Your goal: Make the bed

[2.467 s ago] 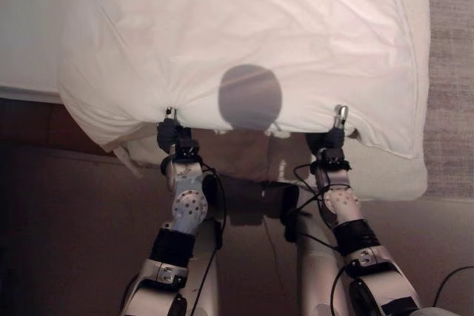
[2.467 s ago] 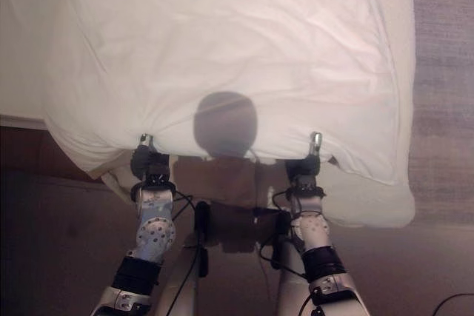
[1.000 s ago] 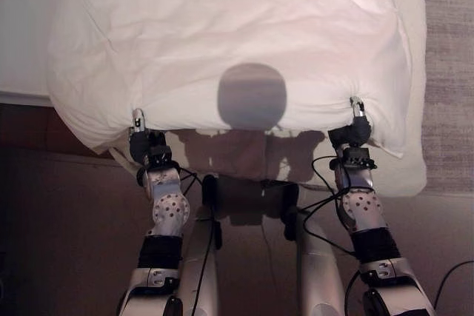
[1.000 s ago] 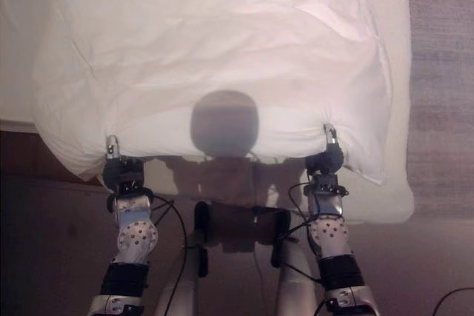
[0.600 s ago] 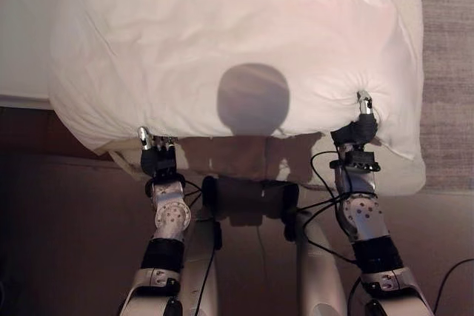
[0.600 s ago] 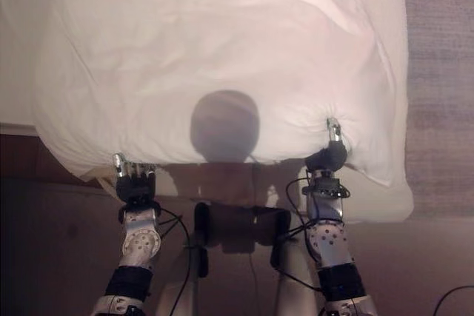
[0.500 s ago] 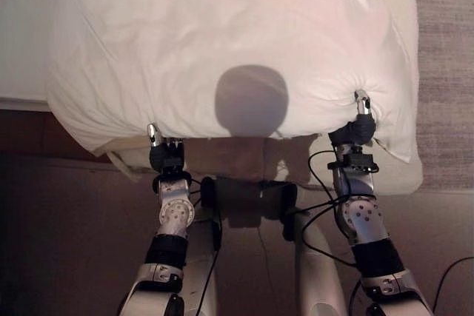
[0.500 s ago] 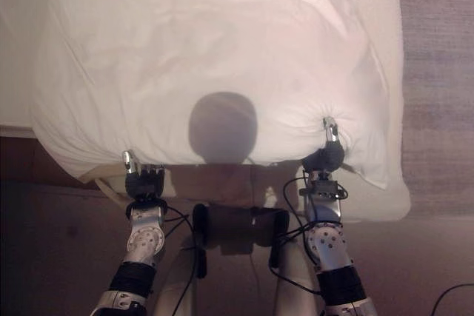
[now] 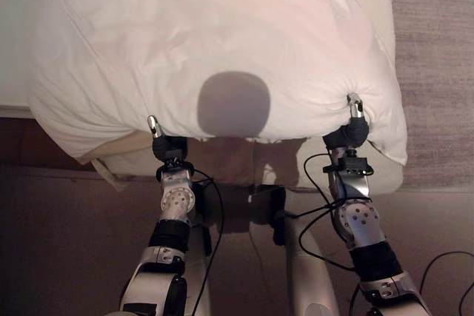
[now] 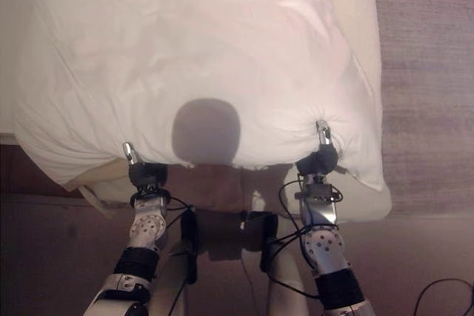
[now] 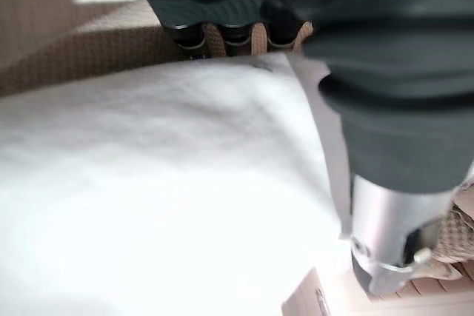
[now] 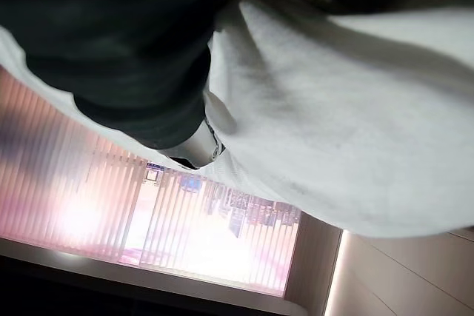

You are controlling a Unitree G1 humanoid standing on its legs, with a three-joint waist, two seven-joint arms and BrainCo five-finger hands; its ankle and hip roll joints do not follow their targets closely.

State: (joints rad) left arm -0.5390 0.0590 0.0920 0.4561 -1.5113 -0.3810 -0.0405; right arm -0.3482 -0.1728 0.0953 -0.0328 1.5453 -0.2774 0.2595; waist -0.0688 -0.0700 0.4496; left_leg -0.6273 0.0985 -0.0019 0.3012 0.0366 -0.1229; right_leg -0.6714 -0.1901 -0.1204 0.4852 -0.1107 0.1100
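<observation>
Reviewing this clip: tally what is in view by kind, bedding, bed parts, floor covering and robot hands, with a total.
White duvet: 1
Mattress: 1
Grey rug: 1
Robot hands at the duvet's near edge: 2, the left robot hand and the right robot hand
Total: 5

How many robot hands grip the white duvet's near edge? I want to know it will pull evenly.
1. The left hand is open at the puffy white duvet's near edge on the left; the right hand grips that edge near the right corner.
</observation>
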